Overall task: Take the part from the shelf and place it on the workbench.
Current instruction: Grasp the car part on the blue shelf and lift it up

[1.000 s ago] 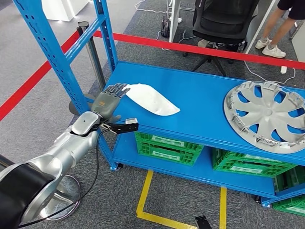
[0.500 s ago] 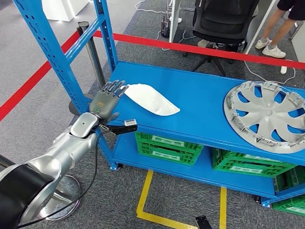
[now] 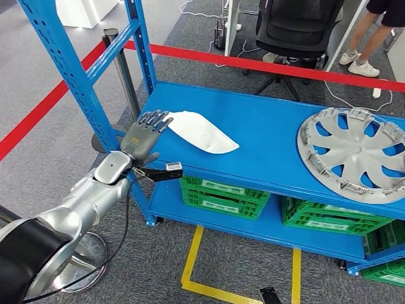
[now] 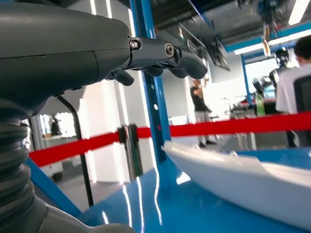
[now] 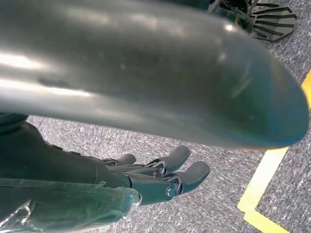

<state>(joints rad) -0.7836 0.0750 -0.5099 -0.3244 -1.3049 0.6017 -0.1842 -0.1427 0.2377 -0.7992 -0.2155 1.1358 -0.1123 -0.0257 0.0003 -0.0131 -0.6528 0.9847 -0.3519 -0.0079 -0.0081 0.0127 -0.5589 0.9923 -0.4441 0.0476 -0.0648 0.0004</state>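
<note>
A white, leaf-shaped flat part lies on the left of the blue shelf board. My left hand hovers at the shelf's left front corner, fingers stretched out and apart, their tips just short of the part's pointed end, holding nothing. In the left wrist view the fingers reach above the shelf surface, and the white part lies below and ahead of them, apart. My right hand hangs over the grey carpet with its fingers extended and nothing in them.
A grey wheel cover lies on the shelf's right side. Green crates sit on the lower board. A blue upright stands left of my arm. Red barrier tape, an office chair and a person's legs are behind.
My left hand has barely shifted at the shelf corner; the white part and wheel cover have not moved.
</note>
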